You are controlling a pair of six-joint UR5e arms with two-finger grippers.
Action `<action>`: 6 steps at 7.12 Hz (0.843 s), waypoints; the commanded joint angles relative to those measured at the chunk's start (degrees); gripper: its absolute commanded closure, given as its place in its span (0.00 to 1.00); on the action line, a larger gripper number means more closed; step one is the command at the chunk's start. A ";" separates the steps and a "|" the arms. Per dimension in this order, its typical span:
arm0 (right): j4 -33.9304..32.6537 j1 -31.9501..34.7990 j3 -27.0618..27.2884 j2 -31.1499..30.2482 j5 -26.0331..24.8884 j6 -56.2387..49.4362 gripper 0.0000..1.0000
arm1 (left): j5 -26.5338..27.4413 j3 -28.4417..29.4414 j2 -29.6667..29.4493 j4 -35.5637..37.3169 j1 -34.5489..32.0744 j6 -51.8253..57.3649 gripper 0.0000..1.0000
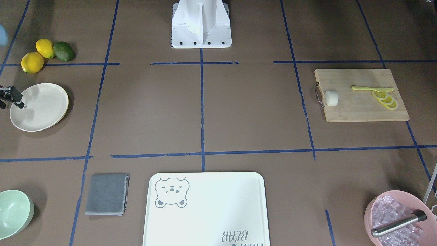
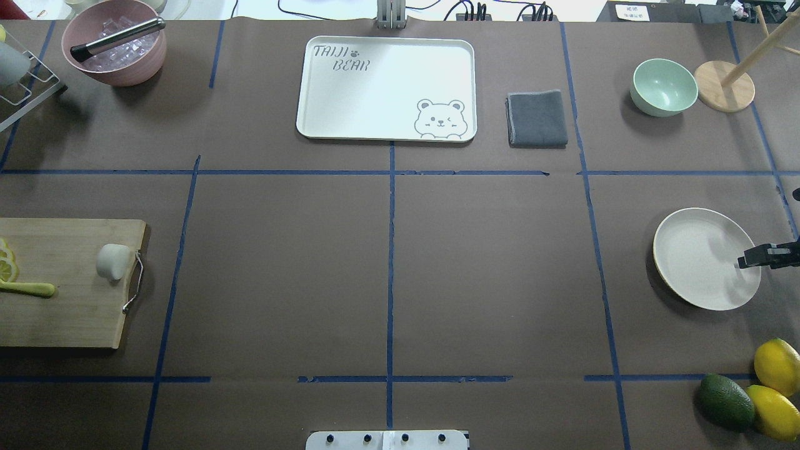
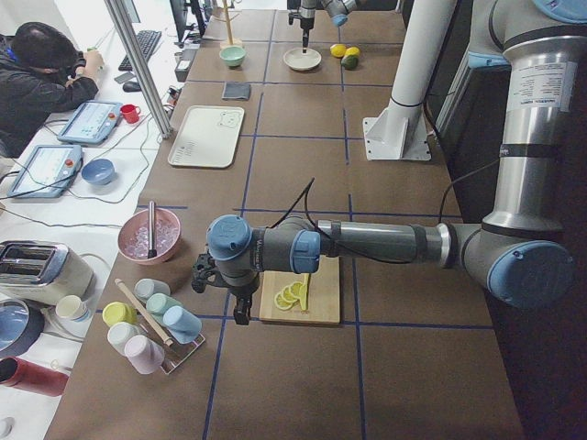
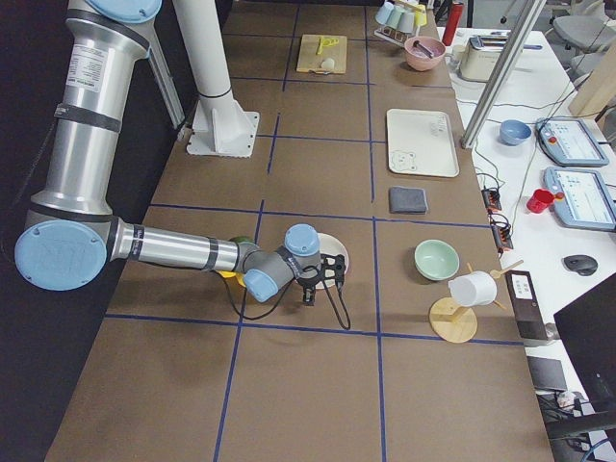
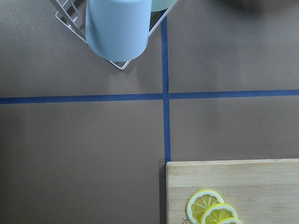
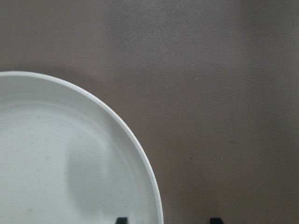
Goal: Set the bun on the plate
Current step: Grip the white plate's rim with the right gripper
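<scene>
The white bun (image 1: 331, 97) (image 2: 114, 261) lies on a wooden cutting board (image 1: 358, 111), close to the board's metal handle. The cream plate (image 1: 39, 106) (image 2: 706, 258) sits bare at the other end of the table. My right gripper (image 1: 13, 102) (image 2: 750, 258) hovers over the plate's outer edge. In the right wrist view its two fingertips are spread apart with the plate's rim (image 6: 140, 154) between them. My left gripper (image 3: 240, 316) hangs beyond the cutting board's far end, wide open.
Lemon slices (image 1: 385, 99) and a yellow knife (image 1: 370, 89) share the board. A cup rack (image 5: 117, 28), a pink ice bowl (image 2: 115, 44), a bear-print tray (image 2: 387, 87), a grey cloth (image 2: 537, 119), a mint bowl (image 2: 662, 86), two lemons and an avocado (image 2: 725, 401) stand around the edges.
</scene>
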 commanded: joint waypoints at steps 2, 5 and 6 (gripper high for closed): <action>0.16 0.14 0.68 -0.04 0.41 -0.18 1.00 | -0.03 0.00 -0.07 0.00 -0.09 0.00 0.00; 4.71 2.32 2.09 -1.09 3.98 -0.09 1.00 | 0.05 -0.44 0.01 0.00 0.00 -0.17 0.00; 5.16 4.60 3.83 -0.66 7.40 0.09 1.00 | 0.05 -0.44 0.01 0.00 -0.09 -0.18 0.00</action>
